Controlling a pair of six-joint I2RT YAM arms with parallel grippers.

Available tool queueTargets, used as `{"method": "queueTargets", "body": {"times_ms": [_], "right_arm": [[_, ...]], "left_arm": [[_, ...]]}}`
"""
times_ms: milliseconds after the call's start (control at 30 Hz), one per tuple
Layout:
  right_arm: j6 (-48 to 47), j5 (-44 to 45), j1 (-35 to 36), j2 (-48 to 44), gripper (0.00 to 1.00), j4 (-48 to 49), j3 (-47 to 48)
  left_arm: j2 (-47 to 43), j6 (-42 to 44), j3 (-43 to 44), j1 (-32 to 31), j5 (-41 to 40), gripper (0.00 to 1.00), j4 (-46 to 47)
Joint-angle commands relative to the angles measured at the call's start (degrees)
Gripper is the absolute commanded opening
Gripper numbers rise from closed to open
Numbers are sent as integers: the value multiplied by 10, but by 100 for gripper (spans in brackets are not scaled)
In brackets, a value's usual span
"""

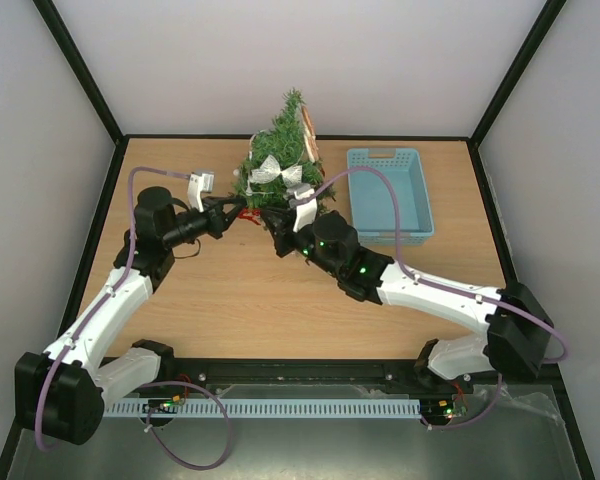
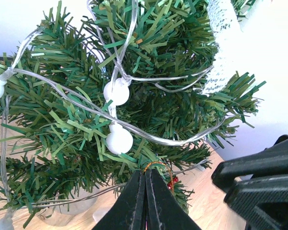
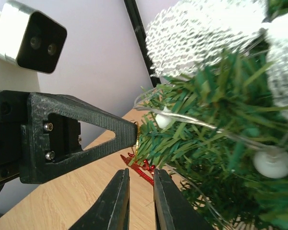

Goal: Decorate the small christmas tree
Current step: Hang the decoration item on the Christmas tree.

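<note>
The small christmas tree (image 1: pixel 280 160) stands at the table's back middle, strung with clear wire and white bulbs (image 2: pixel 119 140) and carrying a silver mesh bow (image 1: pixel 276 171). My left gripper (image 1: pixel 242 208) is shut at a low branch on the tree's left side, pinching the gold loop (image 2: pixel 158 165) of a red ornament (image 2: pixel 172 180). The ornament (image 3: pixel 143 171) hangs under that branch. My right gripper (image 3: pixel 140 173) sits just below it, its jaws a narrow gap apart, and the ornament's end lies at its fingertips. In the right wrist view the left gripper's finger (image 3: pixel 86 129) touches the gold thread.
A light blue plastic basket (image 1: pixel 385 205) lies right of the tree. Dark frame posts and pale walls enclose the table's back and sides. Both arms cross the wooden tabletop (image 1: pixel 230 300) and meet in front of the tree.
</note>
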Motion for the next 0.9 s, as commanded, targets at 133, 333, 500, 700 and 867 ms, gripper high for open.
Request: {"method": "queueTargets", "body": {"times_ms": [133,333,500,700,867], "right_arm": [[17,25,4,-77,17,-59,-13],[10,43,5,-99,17,-61,-24],[4,45,4,-107,17,-66,-25],[14,43,4,-126,17,-75,-25],[4,38,4,-140,18,-87,-21]], "left_arm": [[-2,-12,2,2,54,2,10],[-20,-34,-11,-2,59,2,16],[-23,-35,-18,-7,61,2,17],[-43,-12,8,-7,37,2,-42],[-46,40,54,-2,4,2,-126]]}}
